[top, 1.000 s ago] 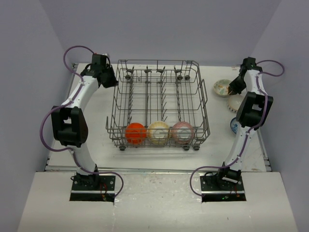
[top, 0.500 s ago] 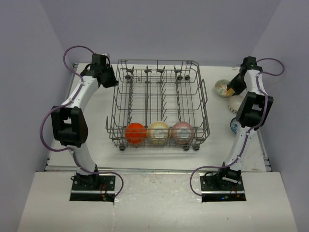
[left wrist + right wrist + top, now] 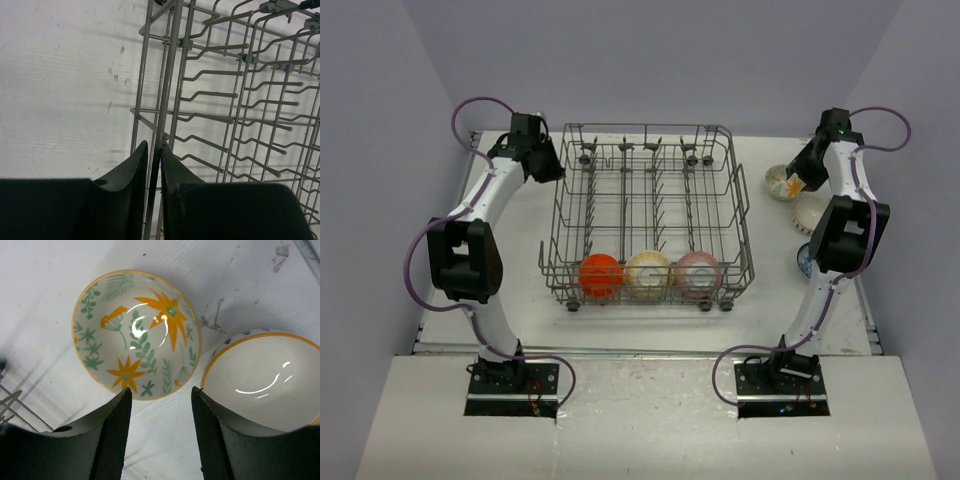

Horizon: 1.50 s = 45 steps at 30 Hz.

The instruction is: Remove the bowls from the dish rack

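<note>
The grey wire dish rack (image 3: 646,128) stands mid-table. An orange bowl (image 3: 601,275), a cream-yellow bowl (image 3: 648,273) and a pink bowl (image 3: 698,273) stand on edge in its near row. My left gripper (image 3: 548,168) is shut on the rack's far-left rim wire (image 3: 170,75). My right gripper (image 3: 800,180) is open and empty above the table, right of the rack. Its fingertips (image 3: 125,397) hang just short of a floral bowl (image 3: 136,335), with a whitish yellow-rimmed bowl (image 3: 260,377) to its right.
The floral bowl (image 3: 782,182) and the yellow-rimmed bowl (image 3: 808,212) sit on the table at the far right. A blue-and-white bowl (image 3: 803,260) lies nearer, mostly hidden behind my right arm. Purple walls close in on both sides.
My right wrist has shifted slightly up and back by the floral bowl. The left arm and the rack have not moved.
</note>
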Motion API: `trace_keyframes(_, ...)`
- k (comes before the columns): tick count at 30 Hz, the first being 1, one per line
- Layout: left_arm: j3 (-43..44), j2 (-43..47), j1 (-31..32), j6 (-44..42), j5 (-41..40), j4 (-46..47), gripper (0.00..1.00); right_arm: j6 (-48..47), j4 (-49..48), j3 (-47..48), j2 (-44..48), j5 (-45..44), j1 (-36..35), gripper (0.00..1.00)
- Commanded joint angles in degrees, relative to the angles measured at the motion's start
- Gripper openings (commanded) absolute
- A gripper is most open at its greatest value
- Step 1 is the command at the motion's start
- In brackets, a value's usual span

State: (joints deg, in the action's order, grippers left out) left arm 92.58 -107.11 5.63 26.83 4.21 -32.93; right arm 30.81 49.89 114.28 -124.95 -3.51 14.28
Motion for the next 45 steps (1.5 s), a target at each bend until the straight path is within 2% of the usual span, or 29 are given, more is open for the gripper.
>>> trace_keyframes(1,-1.34,-1.17,-1.94,0.06,-4.47,-1.44,0.16,-1.54,0.46,0.59,3.57,-1.05,-2.76,0.52)
trace_keyframes(6,-1.43,-0.56,-1.94,-0.28,-4.47,-1.44,0.20,-2.42,-0.32,-1.96,11.10,-3.60,-8.56,0.53)
trace_keyframes(9,-1.43,-0.47,-1.94,-0.90,-4.47,-1.35,0.22,-3.90,3.01,1.55,15.94,-6.59,-12.34,0.53)
trace_keyframes(13,-1.26,-0.82,-1.94,-0.99,-2.80,-0.83,0.24,-7.86,10.38,12.07,21.30,-6.95,-17.35,0.54)
trace_keyframes(14,-1.26,-1.08,-1.94,-0.99,-2.54,-0.82,0.24,-9.17,10.40,12.11,23.06,-5.73,-17.71,0.54)
trace_keyframes(15,-1.43,-1.17,-1.94,-1.16,-2.28,-0.74,0.25,-11.36,8.93,10.45,25.60,1.07,-17.80,0.55)
trace_keyframes(16,-1.43,-1.26,-1.94,-1.17,-2.10,-0.82,0.25,-12.17,4.91,5.74,28.41,4.01,-17.89,0.56)
trace_keyframes(17,-1.43,-1.52,-1.94,-1.17,-1.75,-0.74,0.25,-12.87,3.39,3.86,32.79,7.52,-17.89,0.64)
trace_keyframes(19,-0.82,-1.96,-1.94,-1.69,-1.39,-0.82,0.22,-15.86,0.22,0.35,35.29,19.19,-17.80,0.70)
trace_keyframes(21,0.49,-2.66,-1.94,-2.22,-1.66,-2.04,0.13,-16.57,-0.05,-0.46,34.95,29.30,-17.80,0.74)
trace_keyframes(22,1.02,-3.01,-1.94,-2.39,-1.92,-2.49,0.03,-15.79,-0.05,-1.59,34.42,37.27,-18.15,0.74)
trace_keyframes(24,2.08,-3.63,-1.94,-2.66,-1.84,-3.11,0.00,-12.10,-0.58,-3.44,33.63,41.81,-19.20,0.73)
trace_keyframes(28,2.35,-3.72,-1.94,-1.69,-1.92,-2.76,0.00,-13.58,2.31,-3.54,33.01,38.67,-27.97,0.72)
trace_keyframes(30,2.52,-3.63,-1.94,-1.17,-1.75,-3.19,0.00,-12.80,3.19,-3.71,33.27,36.39,-29.83,0.72)
trace_keyframes(36,4.80,-3.89,-1.94,-2.30,-1.66,-4.07,0.00,-10.42,5.29,-6.18,33.46,35.32,-30.28,0.73)
trace_keyframes(40,7.88,-6.97,-1.94,-3.36,-1.22,-4.69,0.00,-12.78,11.53,-2.93,29.33,43.14,-31.07,0.72)
trace_keyframes(45,8.67,-9.60,-2.02,-2.31,0.45,-2.50,0.00,-15.07,12.77,-5.47,27.83,42.98,-34.05,0.72)
